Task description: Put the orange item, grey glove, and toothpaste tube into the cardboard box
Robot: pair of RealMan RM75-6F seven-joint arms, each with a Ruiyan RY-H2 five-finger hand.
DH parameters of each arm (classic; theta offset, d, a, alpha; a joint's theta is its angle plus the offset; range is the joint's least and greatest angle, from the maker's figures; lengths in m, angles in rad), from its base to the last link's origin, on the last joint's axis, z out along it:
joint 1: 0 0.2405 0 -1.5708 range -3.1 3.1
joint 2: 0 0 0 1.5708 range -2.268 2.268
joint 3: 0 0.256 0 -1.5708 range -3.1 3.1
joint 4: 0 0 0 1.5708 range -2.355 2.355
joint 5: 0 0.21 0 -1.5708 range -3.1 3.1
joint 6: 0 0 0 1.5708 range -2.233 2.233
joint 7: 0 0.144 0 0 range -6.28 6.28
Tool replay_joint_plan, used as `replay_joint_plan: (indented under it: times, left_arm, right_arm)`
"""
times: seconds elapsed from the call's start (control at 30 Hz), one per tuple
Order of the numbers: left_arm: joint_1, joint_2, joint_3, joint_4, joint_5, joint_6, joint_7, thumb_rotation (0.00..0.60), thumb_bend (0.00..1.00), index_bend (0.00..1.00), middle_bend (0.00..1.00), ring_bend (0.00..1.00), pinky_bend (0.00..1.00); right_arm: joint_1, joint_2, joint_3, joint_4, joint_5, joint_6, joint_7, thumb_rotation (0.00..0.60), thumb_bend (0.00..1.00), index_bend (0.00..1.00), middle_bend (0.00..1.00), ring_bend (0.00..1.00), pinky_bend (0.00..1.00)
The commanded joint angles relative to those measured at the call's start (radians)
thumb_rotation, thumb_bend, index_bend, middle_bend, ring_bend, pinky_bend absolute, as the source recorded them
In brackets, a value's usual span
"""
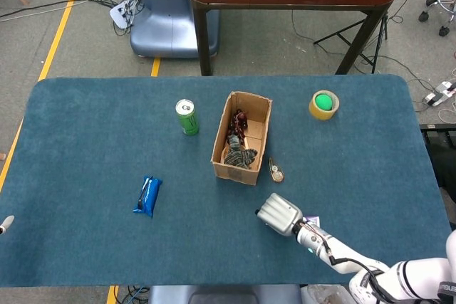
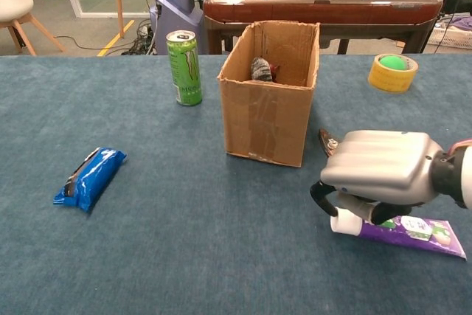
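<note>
The open cardboard box (image 1: 229, 170) (image 2: 265, 119) stands mid-table. Inside it lie the grey glove (image 1: 239, 154) (image 2: 259, 68) and, further back, a reddish item (image 1: 237, 122). My right hand (image 1: 280, 213) (image 2: 376, 175) is low over the cloth, to the right of the box and nearer to me, fingers curled around the white-capped end of the purple toothpaste tube (image 2: 413, 230) (image 1: 311, 220). The tube lies flat on the table. Only a pale tip of my left hand (image 1: 6, 223) shows at the left edge of the head view.
A green can (image 1: 187, 117) (image 2: 184, 68) stands left of the box. A blue packet (image 1: 147, 196) (image 2: 90, 177) lies front left. A yellow tape roll (image 1: 323, 105) (image 2: 392, 71) sits back right. A small brown object (image 1: 276, 171) (image 2: 327, 140) lies beside the box's right front corner.
</note>
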Motion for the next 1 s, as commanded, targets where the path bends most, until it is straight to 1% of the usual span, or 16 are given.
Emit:
replay_joint_plan:
  times: [0.03,0.23,0.5,0.67,0.73,0.8,0.83,0.9,0.97,1.0]
  left_arm:
    - [0.0,-0.001,0.001,0.0,0.001,0.0,0.004,0.6,0.16,0.27,0.21,0.24,0.47]
    - [0.001,-0.001,0.003,-0.006,0.008,0.008,0.011,0.6,0.16,0.27,0.21,0.24,0.47]
    - [0.0,-0.001,0.006,-0.005,0.008,0.004,0.018,0.6,0.16,0.27,0.21,0.24,0.47]
    - [0.0,-0.002,0.007,-0.006,0.009,0.004,0.021,0.6,0.16,0.27,0.21,0.24,0.47]
    - [0.0,-0.003,0.008,-0.006,0.009,0.003,0.023,0.6,0.16,0.27,0.21,0.24,0.47]
    - [-0.001,-0.003,0.008,-0.006,0.01,0.004,0.024,0.6,0.16,0.27,0.21,0.24,0.47]
    - [-0.001,-0.003,0.008,-0.006,0.01,0.004,0.025,0.6,0.16,0.27,0.21,0.24,0.47]
    - [-0.001,-0.004,0.008,-0.005,0.01,0.004,0.025,0.6,0.16,0.27,0.21,0.24,0.47]
    - [-0.001,-0.004,0.008,-0.005,0.009,0.003,0.027,0.6,0.16,0.27,0.21,0.24,0.47]
    - [-0.001,-0.004,0.008,-0.005,0.009,0.003,0.028,0.6,0.16,0.27,0.21,0.24,0.47]
  right_arm:
    - [-0.018,0.02,-0.022,-0.014,-0.036,0.008,0.022,0.6,0.97,0.47,1.0,1.0,1.0]
    - [-0.051,0.056,-0.059,-0.043,-0.121,0.017,0.081,0.6,0.97,0.47,1.0,1.0,1.0]
    - [-0.087,0.092,-0.104,-0.063,-0.2,0.015,0.115,0.6,0.97,0.48,1.0,1.0,1.0]
    - [-0.121,0.121,-0.115,-0.07,-0.291,0.063,0.175,0.6,0.96,0.48,1.0,1.0,1.0]
    - [-0.139,0.129,-0.114,-0.062,-0.342,0.101,0.216,0.6,0.92,0.48,1.0,0.99,1.0]
    - [-0.159,0.138,-0.113,-0.051,-0.385,0.141,0.26,0.6,0.84,0.48,0.96,0.93,0.96]
    - [-0.168,0.143,-0.113,-0.046,-0.398,0.156,0.274,0.6,0.79,0.48,0.91,0.88,0.93]
    - [-0.191,0.149,-0.113,-0.037,-0.42,0.188,0.298,0.6,0.7,0.48,0.78,0.77,0.84]
    - [-0.213,0.153,-0.111,-0.031,-0.427,0.213,0.31,0.6,0.58,0.48,0.63,0.64,0.74]
    - [-0.23,0.152,-0.108,-0.025,-0.429,0.233,0.311,0.6,0.53,0.48,0.59,0.6,0.71]
